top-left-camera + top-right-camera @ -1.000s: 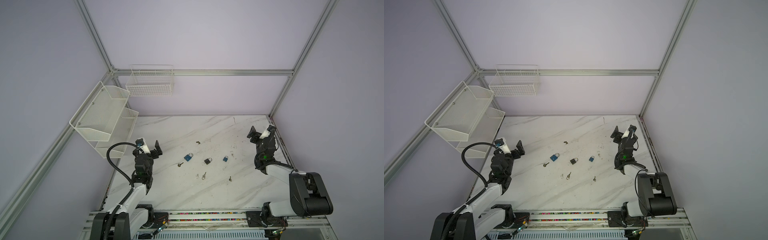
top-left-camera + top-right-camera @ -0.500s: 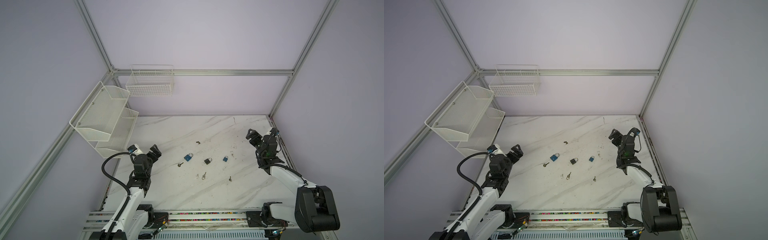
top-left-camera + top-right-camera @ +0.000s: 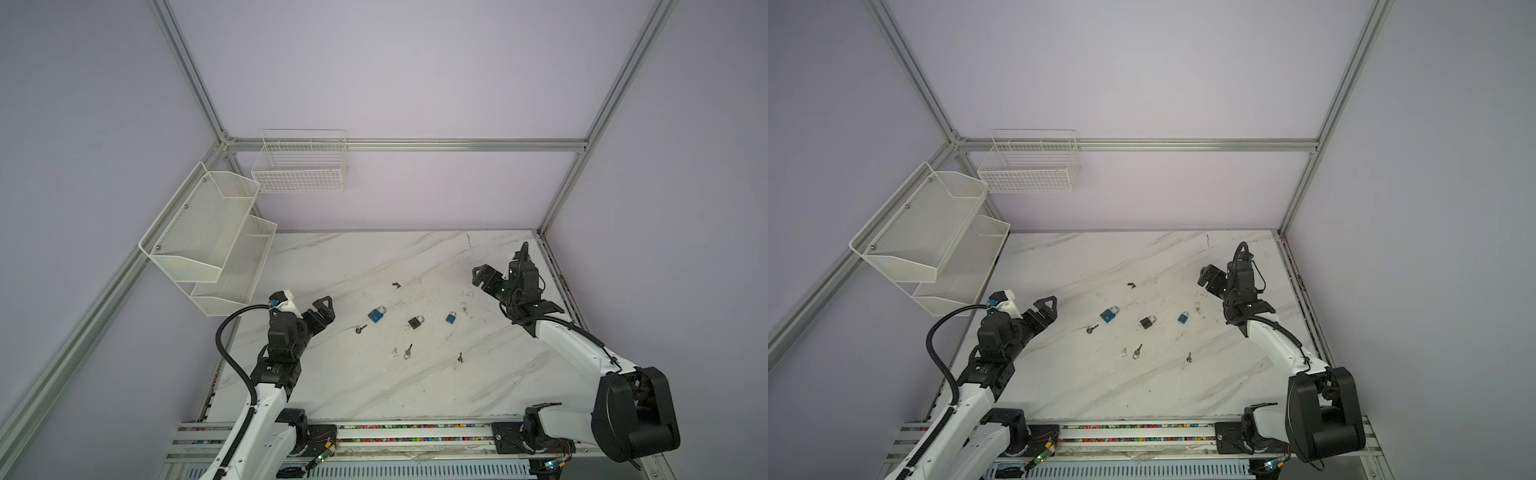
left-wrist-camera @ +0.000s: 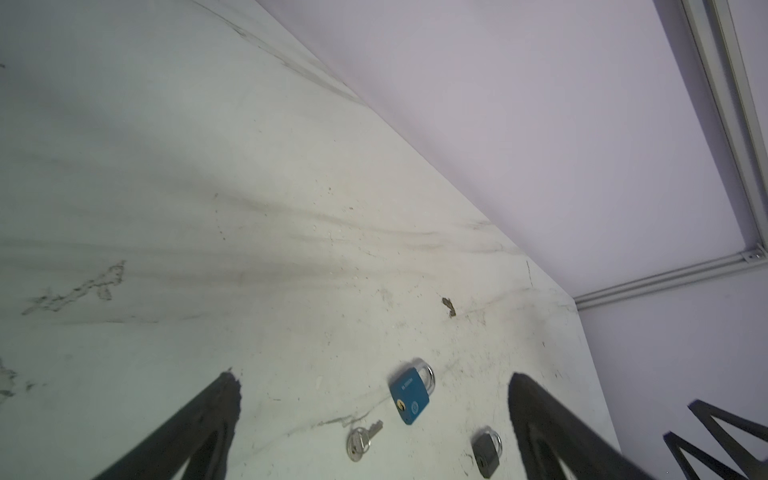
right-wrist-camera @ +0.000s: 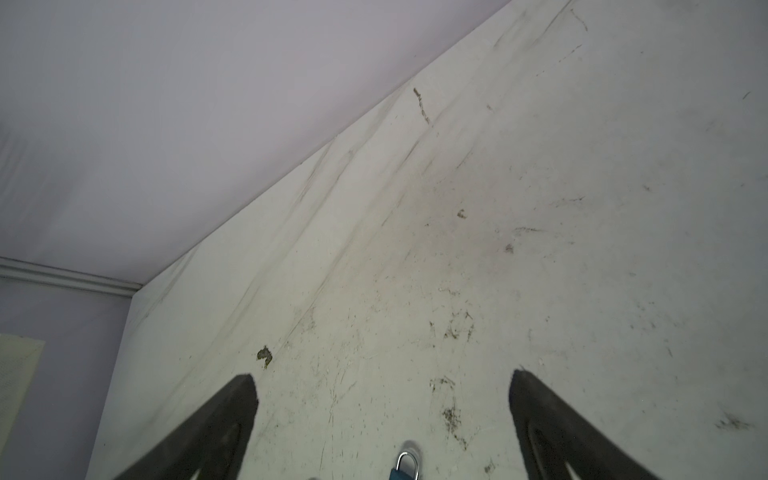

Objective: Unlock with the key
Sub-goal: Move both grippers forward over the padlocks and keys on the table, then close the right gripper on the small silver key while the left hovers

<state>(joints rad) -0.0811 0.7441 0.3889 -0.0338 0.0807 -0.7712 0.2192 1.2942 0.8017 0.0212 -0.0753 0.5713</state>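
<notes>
While the larger blue padlock (image 3: 376, 314) and a key (image 3: 360, 329) lie on the desk (image 3: 353, 395), the left gripper (image 3: 328, 308) and the right gripper (image 3: 481, 276) stand wide open — both empty.

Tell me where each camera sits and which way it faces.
Top views: high at the front, looking down at the table; both arms, left gripper and right gripper, show.
Left wrist: low, facing the large blue padlock and a key; own fingertips show.
Right wrist: low, facing the back wall; own fingertips, small blue padlock.
Shared: both wrist views catch the small brown bit.
</notes>
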